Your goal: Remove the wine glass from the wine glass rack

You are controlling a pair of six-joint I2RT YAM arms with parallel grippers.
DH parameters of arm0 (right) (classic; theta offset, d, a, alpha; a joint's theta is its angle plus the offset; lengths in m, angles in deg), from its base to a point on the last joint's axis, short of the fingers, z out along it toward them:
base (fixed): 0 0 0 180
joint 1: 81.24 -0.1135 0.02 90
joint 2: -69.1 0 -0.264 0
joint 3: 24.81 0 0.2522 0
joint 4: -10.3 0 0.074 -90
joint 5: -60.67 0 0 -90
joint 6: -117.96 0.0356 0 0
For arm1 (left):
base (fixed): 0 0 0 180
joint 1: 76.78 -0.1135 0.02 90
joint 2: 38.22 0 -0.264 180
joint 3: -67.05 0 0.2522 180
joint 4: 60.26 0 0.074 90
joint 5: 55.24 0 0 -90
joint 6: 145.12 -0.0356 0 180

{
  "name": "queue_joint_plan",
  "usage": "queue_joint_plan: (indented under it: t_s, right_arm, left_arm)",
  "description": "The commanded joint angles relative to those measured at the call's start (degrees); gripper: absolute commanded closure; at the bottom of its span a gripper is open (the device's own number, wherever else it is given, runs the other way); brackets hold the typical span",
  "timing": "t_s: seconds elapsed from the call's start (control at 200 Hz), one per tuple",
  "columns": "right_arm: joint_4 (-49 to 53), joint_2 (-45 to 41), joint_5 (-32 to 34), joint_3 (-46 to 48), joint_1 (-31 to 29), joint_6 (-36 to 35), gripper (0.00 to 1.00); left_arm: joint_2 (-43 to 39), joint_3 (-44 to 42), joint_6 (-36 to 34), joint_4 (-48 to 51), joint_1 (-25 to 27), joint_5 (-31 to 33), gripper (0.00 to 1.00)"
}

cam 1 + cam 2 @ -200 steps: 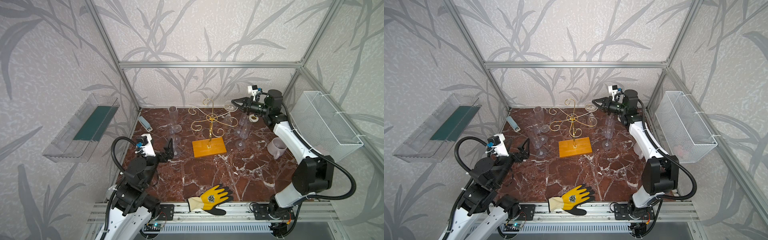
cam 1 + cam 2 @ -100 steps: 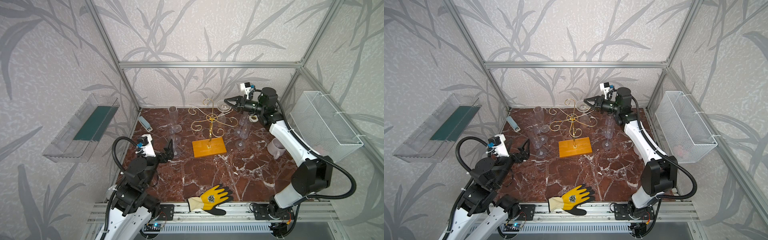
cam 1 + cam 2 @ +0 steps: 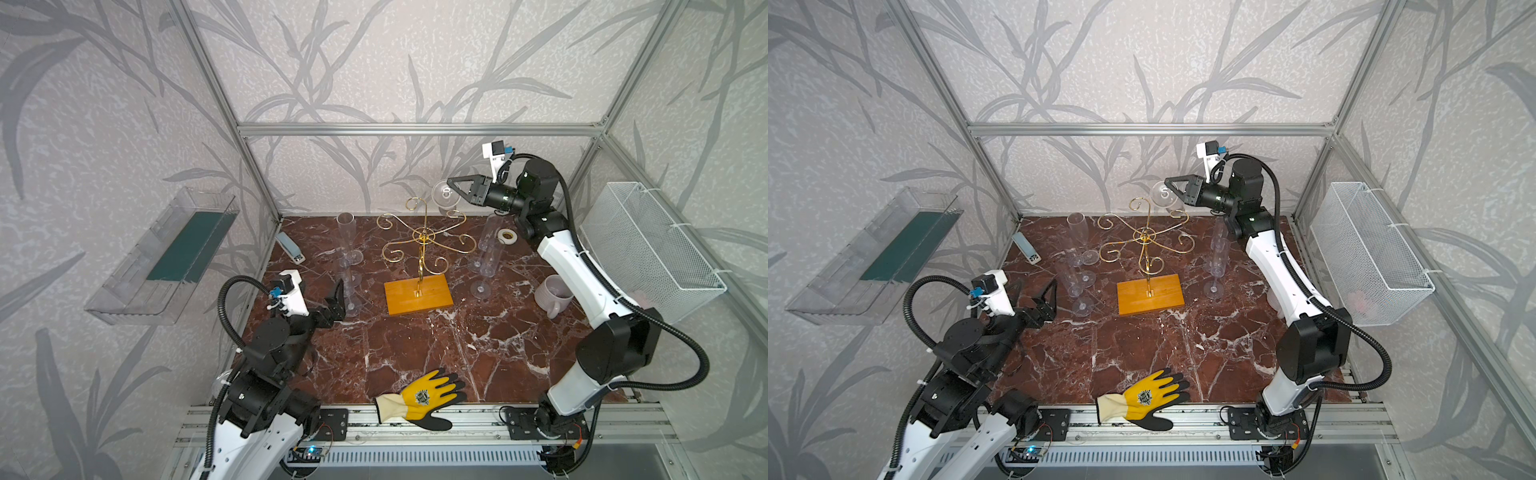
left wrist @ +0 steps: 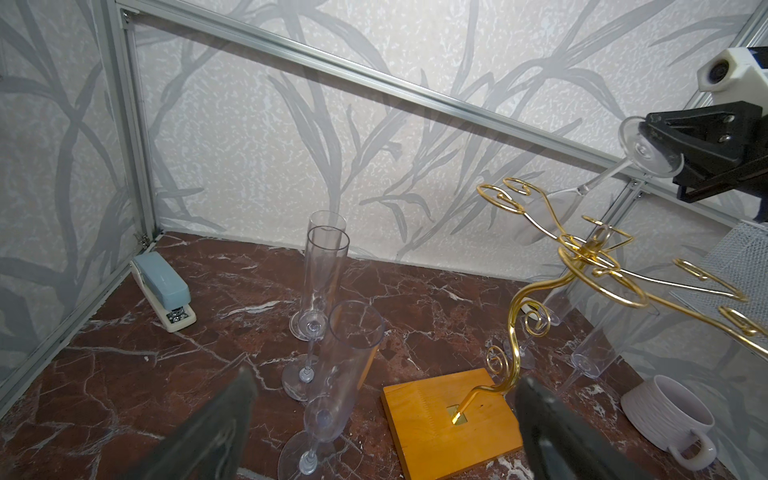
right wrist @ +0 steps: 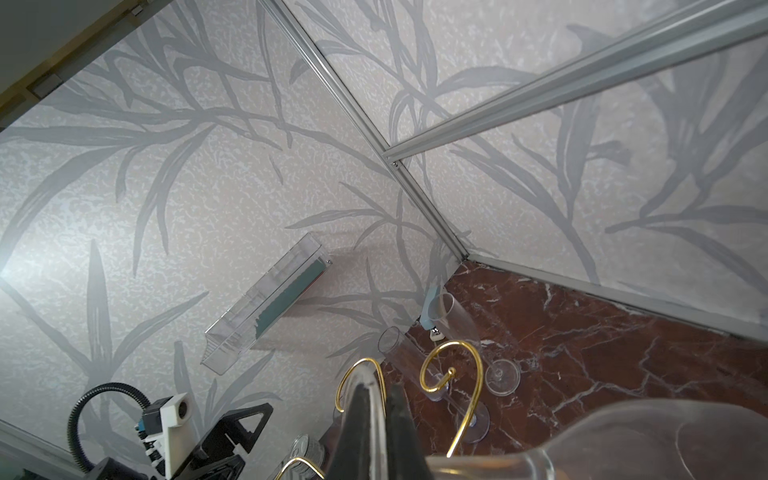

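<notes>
Well, the right fingers (image 3: 459, 183) pinch the wine glass (image 3: 444, 195) by its foot, the wine glass rack (image 3: 403, 297) just below them; the left fingers (image 3: 337, 296) stand spread, empty.

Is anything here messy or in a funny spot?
Yes. The yellow glove lies half off the table at its front edge, on the metal rail. Also, the right end effector holds a wine glass by its foot, tilted near the rack.

My right gripper (image 5: 379, 399) pinches a thin clear edge of the wine glass (image 5: 623, 440), whose blurred body looms beside my fingers. A gold curl of the wine glass rack (image 5: 451, 370) arcs just beyond my fingertips; flutes (image 5: 455, 320) stand on the marble (image 5: 582, 353) behind.
</notes>
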Motion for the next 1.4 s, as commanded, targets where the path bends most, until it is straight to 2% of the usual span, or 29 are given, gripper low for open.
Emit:
queue_joint_plan:
  t_s: [0.0,0.28,0.4,0.555,0.75,0.88,1.01,1.109,1.264,1.394]
  right_arm:
    - [-2.4,-2.3,2.2,-1.7,-0.2,-11.1,1.0]
    - [-0.3,-12.5,5.1,4.0,-3.2,-35.3,1.0]
    - [1.1,-19.0,7.7,8.9,-6.7,-48.4,1.0]
    - [3.7,-26.3,7.9,14.7,-11.9,-63.7,1.0]
    - [12.5,-32.6,15.8,18.5,-21.0,-81.6,1.0]
    - [18.7,-35.5,24.9,20.1,-28.6,-92.7,1.0]
    - [19.8,-37.6,32.1,23.1,-34.5,-98.9,1.0]
    - [18.5,-38.7,36.8,26.1,-38.5,-101.7,1.0]
    - [16.4,-39.4,43.8,29.2,-45.1,-106.2,1.0]
    - [14.0,-39.3,47.1,30.8,-47.8,-108.3,1.0]
  left_arm:
    - [0.3,3.4,1.2,0.2,-0.1,-2.3,0.01]
    - [5.1,9.1,3.4,-2.8,0.0,-12.5,0.02]
    - [7.9,11.4,5.6,-6.5,0.0,-18.2,0.03]
    - [13.1,15.6,8.1,-10.9,-0.1,-26.9,0.03]
    - [21.2,19.6,13.6,-20.1,0.0,-39.5,0.04]
    - [26.0,21.8,16.0,-22.6,0.2,-45.9,0.09]
    - [29.4,23.1,18.7,-25.5,1.0,-51.5,0.1]
    - [30.8,22.9,18.5,-26.3,2.6,-53.2,0.1]
    - [33.6,24.7,17.2,-20.3,4.9,-55.1,0.13]
    - [36.2,26.5,16.9,-17.6,6.8,-58.7,0.16]
